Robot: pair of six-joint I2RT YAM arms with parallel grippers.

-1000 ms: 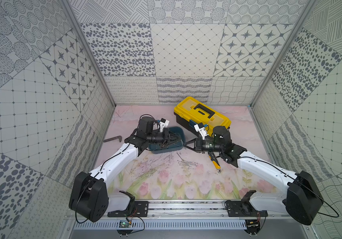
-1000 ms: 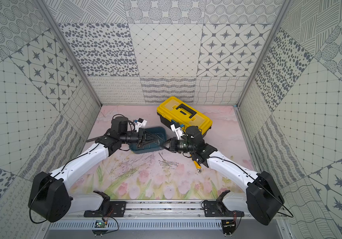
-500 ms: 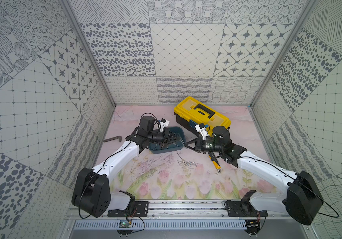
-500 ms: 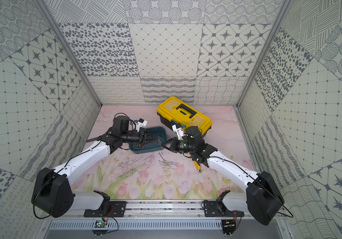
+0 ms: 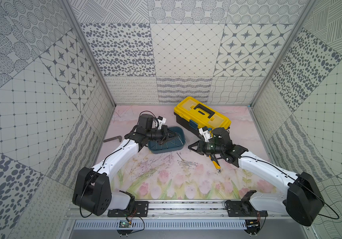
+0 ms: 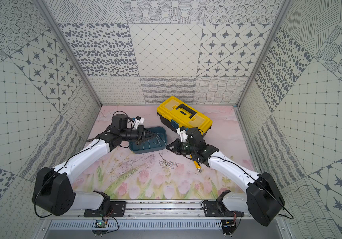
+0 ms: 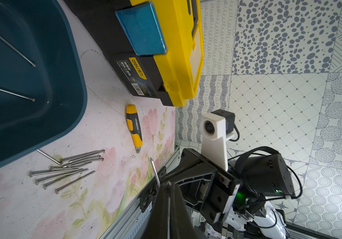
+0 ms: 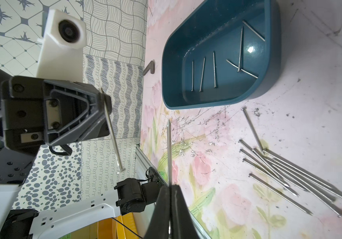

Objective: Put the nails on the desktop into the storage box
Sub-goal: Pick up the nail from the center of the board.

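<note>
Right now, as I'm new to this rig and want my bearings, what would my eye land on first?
The yellow toolbox stands out at the back, the teal storage box just left of it with nails inside. The left gripper, over that box, and the right gripper, beside it, each pinch one nail; more nails lie loose on the desktop.

The nails [image 8: 279, 169] lying beside the right gripper [image 8: 169, 185] looked like bare grey metal, smooth and faintly shiny. The storage box [image 8: 271, 78] ahead of it was glossy teal plastic; the desktop [image 8: 310, 93] under it was a matt printed sheet, scuffed and scratched.
</note>
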